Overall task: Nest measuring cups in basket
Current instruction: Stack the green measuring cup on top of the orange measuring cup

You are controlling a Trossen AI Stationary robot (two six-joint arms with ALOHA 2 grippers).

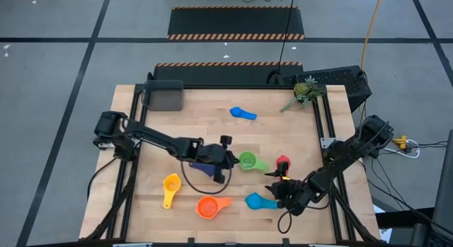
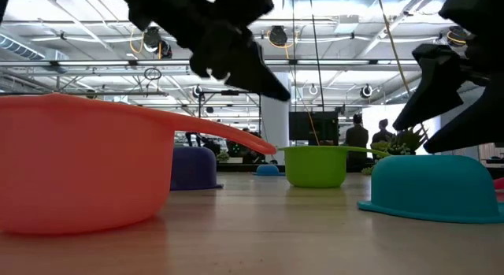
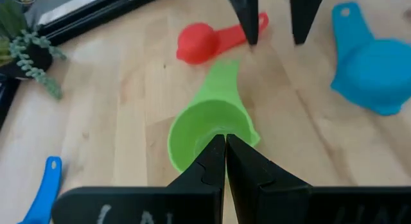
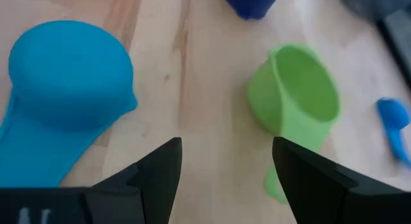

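Seven measuring cups lie scattered on the wooden table. The green cup (image 1: 247,161) (image 3: 205,131) stands on its base. The dark blue cup (image 1: 204,169) and a light blue cup (image 1: 255,201) (image 4: 67,67) lie mouth down. Also there are the red (image 1: 283,162), yellow (image 1: 171,183), orange (image 1: 209,207) and a small light blue cup (image 1: 243,113). The dark grey basket (image 1: 164,95) sits at the far left corner. My left gripper (image 1: 232,160) (image 3: 225,142) is shut and hovers over the green cup's rim. My right gripper (image 1: 272,183) (image 4: 228,147) is open between the green and light blue cups.
A green plant sprig (image 1: 304,91) stands at the far right corner. A black cable loop (image 1: 205,177) lies under my left arm near the dark blue cup. The table's middle far part between the basket and the small light blue cup is bare wood. People stand far behind in the room.
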